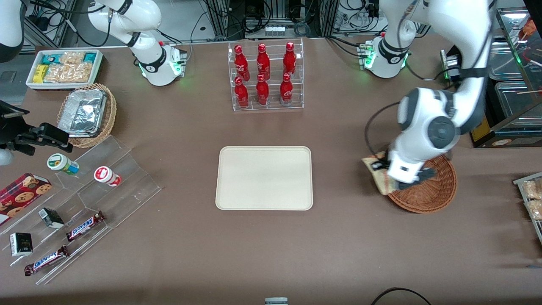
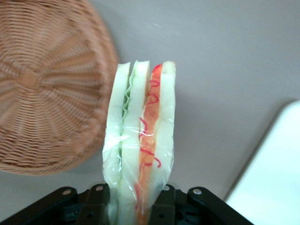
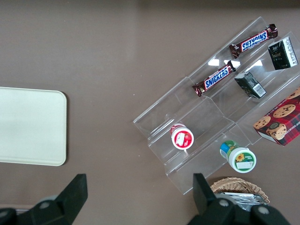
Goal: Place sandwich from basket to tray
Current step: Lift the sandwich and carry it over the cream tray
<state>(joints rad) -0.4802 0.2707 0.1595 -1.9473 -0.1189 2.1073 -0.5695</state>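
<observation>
one end effector (image 2: 140,206) clamps the sandwich (image 2: 140,140) edge-up above the basket (image 1: 432,190) rim.

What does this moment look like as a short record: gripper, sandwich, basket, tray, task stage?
gripper: left arm's gripper, shut on the sandwich, above the basket's rim on the side toward the tray
sandwich: clear-wrapped, held on edge, lifted out of the basket
basket: nothing visible inside, toward the working arm's end of the table
tray: bare, at the table's middle
task stage: sandwich picked, not yet carried over the tray
</observation>
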